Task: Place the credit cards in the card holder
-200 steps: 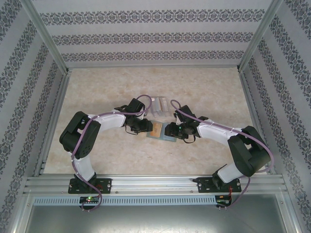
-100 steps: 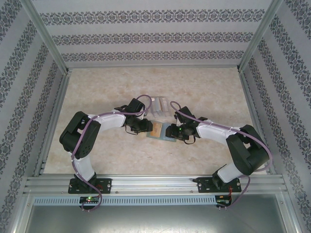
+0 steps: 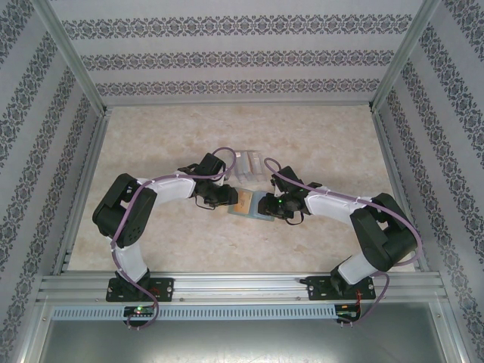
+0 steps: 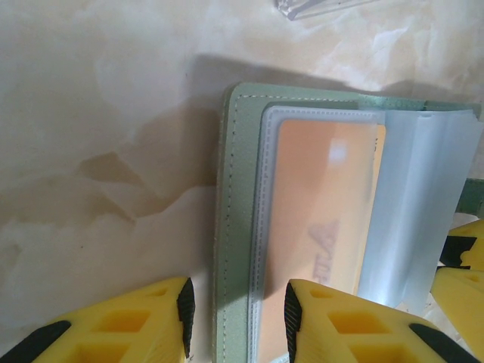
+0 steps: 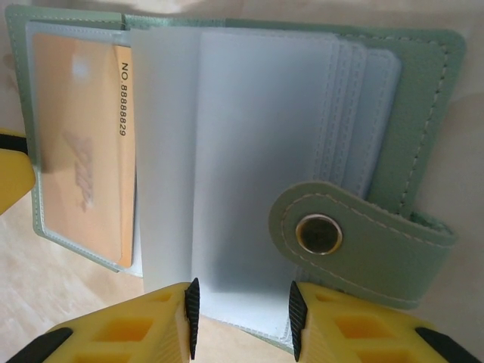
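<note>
Top camera overhead, far; wrist cameras close, sharing card holder (image 5: 423, 113).

A frosted sleeve (image 5: 32, 151) blurs the logo on the credit card (image 5: 79, 128), and the card holder (image 4: 236, 227) is cut off below.

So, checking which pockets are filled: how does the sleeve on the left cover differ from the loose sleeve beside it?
The left sleeve holds an orange card and lies flat on the cover; the loose sleeve looks empty and bows upward. Both are frosted plastic in the green card holder.
</note>
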You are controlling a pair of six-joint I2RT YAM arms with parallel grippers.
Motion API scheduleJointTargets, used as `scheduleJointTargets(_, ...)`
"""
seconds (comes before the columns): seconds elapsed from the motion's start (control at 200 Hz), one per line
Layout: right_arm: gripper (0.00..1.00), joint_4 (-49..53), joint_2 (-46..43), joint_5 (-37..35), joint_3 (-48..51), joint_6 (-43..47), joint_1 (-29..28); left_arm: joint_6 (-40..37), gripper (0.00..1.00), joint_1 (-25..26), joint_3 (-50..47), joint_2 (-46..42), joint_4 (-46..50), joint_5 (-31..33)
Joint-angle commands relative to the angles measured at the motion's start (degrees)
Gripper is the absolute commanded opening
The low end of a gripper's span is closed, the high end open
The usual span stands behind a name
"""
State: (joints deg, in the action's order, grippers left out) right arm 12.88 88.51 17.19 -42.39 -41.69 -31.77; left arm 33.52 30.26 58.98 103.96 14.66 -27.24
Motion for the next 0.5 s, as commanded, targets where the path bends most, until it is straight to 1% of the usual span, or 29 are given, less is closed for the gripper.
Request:
scheduleJointTargets(0.0,0.38,-2.9,0.2,1.0,1.3,-1.1,-0.8,0.8,0.4,-0.2,-0.6,0.3,-1.3,-1.1)
scheduleJointTargets(0.17,0.39,-5.5,2.0,4.4,0.6,-2.0,-0.8,0.8,0.39,-0.1,-0.8,0.3,-1.6,-1.2)
scheduleJointTargets(0.425,0.4,-7.1,2.0,5.3,-0.1,-2.9,-0.9,0.8,0.39,-0.2,-1.0,0.2,-1.7,-1.3)
scheduleJointTargets(0.5,0.38,-7.4,1.9,5.6,-0.2,-3.0,-0.9,0.8,0.39,-0.2,-1.1,0.1,-1.9,-1.2)
